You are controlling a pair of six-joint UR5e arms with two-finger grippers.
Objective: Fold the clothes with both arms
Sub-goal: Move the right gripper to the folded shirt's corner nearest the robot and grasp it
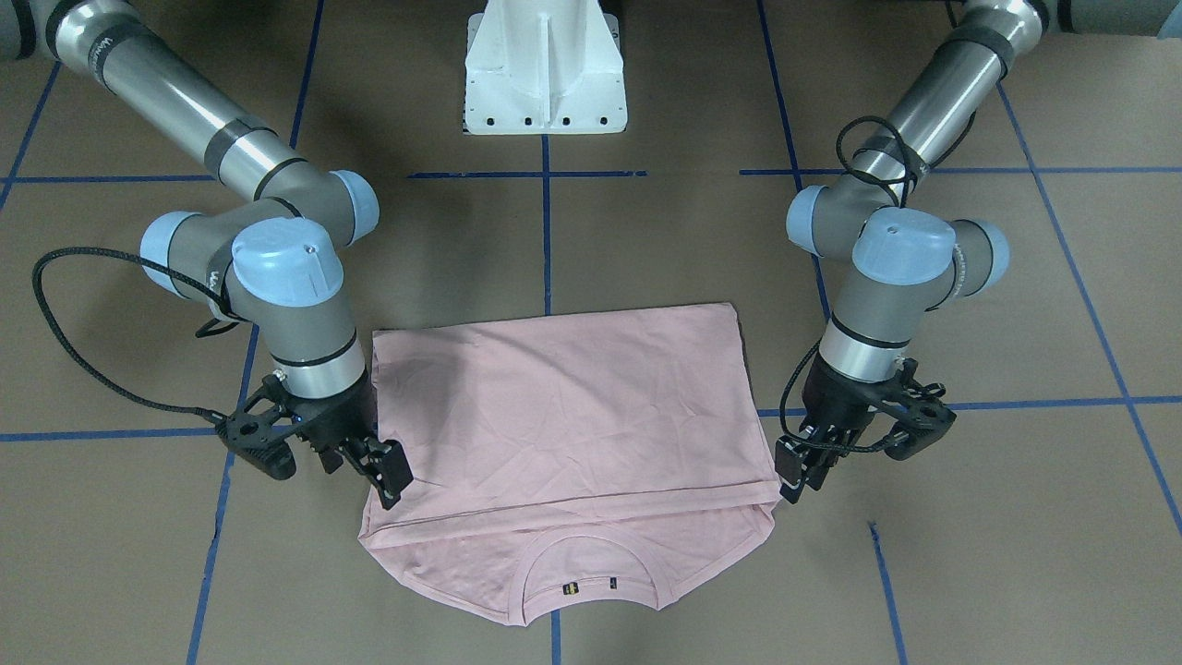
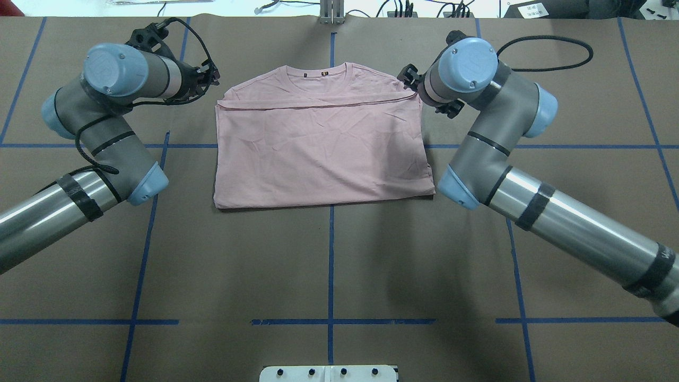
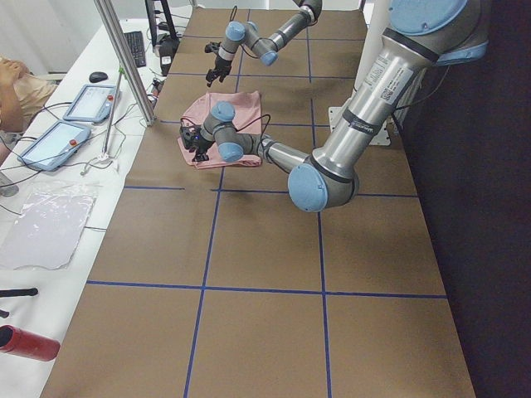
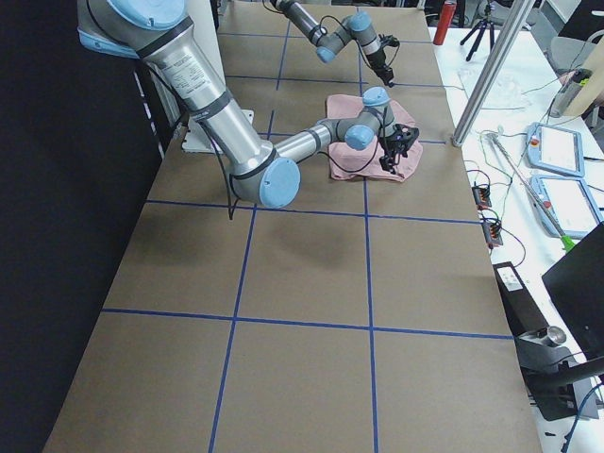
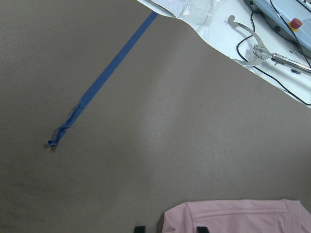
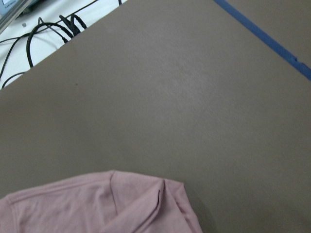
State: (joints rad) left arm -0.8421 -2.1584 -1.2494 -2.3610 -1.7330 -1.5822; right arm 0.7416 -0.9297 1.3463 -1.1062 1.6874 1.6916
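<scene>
Lying flat at the middle of the table's far half, the pink T-shirt (image 2: 318,148) is doubled over with its plain side up. Its folded edge (image 2: 318,205) runs straight along the near side, and its hem (image 2: 318,104) stops just short of the ribbed collar (image 2: 323,70). That leaves a narrow strip of shoulders uncovered on the far side. The left and right edges are nearly square, though the layers peek out a little at the near right corner. The left gripper (image 1: 794,480) sits low at the far left corner of the cloth. In its wrist view the two fingertips (image 5: 139,228) stand apart with the shirt's corner showing between them, so the claw is spread and clamps nothing. The right gripper (image 1: 392,476) is raised above the far right edge, by the end of the hem. Its fingers are parted, not pinching the cloth. The left arm (image 2: 101,132) and right arm (image 2: 493,138) bend in from either side, with their elbows close beside the shirt's left and right edges. The brown table (image 2: 329,265), gridded with blue tape (image 2: 331,254), is bare on the near side as far as the white pedestal (image 1: 545,65). It is also bare to the far left and far right beyond the arms. The table's far edge lies close behind the collar, with cables (image 2: 403,8) on the bench past it.
</scene>
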